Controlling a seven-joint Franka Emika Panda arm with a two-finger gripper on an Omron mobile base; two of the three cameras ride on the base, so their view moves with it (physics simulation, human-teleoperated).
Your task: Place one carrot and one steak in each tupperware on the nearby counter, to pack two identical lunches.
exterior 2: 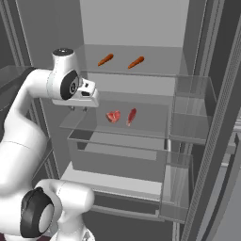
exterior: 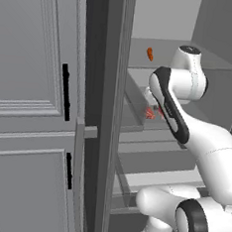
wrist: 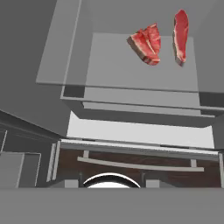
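Note:
Two orange carrots lie on the upper shelf of an open fridge; one carrot also shows in the left base view. On the glass shelf below lie two red steaks, a chunky one and a slimmer one. My gripper hangs at the shelf's left front corner, to the left of the steaks and above shelf level. Its short fingers stand apart with nothing between them. The tupperware and the counter are out of view.
The glass shelf sits over a clear drawer. Clear door bins stand at the right. A grey panelled door with black handles closes off the left. A dark wooden surface lies below.

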